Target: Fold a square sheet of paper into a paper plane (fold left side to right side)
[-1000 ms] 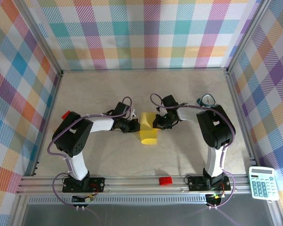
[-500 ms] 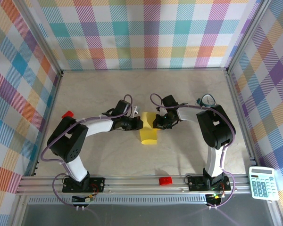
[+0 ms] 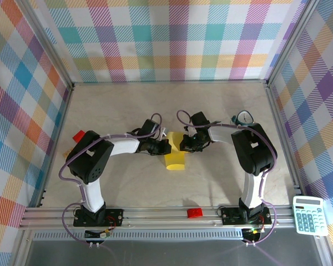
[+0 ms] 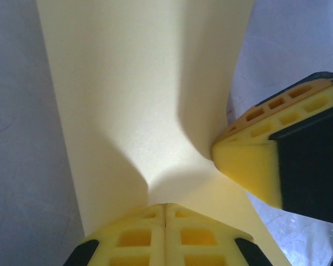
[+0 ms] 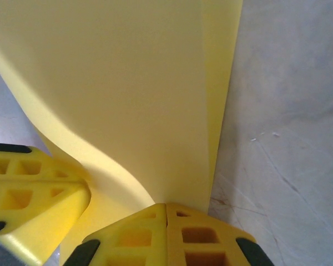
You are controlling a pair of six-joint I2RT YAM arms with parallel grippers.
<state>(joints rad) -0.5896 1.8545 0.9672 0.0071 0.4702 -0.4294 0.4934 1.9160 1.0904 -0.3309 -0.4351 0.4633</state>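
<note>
The table (image 3: 111,111) carries everything, and the square sheet of paper (image 3: 175,158) lies near its middle, already doubled into a narrow strip. Its near end looks rounded, so I judge the fold to be loose and not yet creased.

The left arm (image 3: 119,147) reaches in from the sheet's left and the right arm (image 3: 250,149) from its right. Over the last second only the left arm has moved: its elbow swung out and came back, and its wrist edged a little closer to the sheet's middle. The right arm and the sheet have not shifted.

The left gripper (image 3: 162,147) is clenched, with its tips about midway along the sheet's length. In its wrist view the paper dimples and buckles right at the tips. The right gripper (image 3: 184,145) is also clenched and sits about midway along the sheet's right side, where two layers with offset edges run up to its tips. Neither wrist view shows whether a layer is nipped or only pressed down.

The left-to-right fold looks laid over and pinned near the middle of its length — pressing the crease is probably next, and the loose near end could spring open.

A calculator (image 3: 309,215) lies well to the sheet's right. One red brick (image 3: 195,213) sits nearer the arm bases than the sheet, and another red brick (image 3: 77,134) lies far to its left.
</note>
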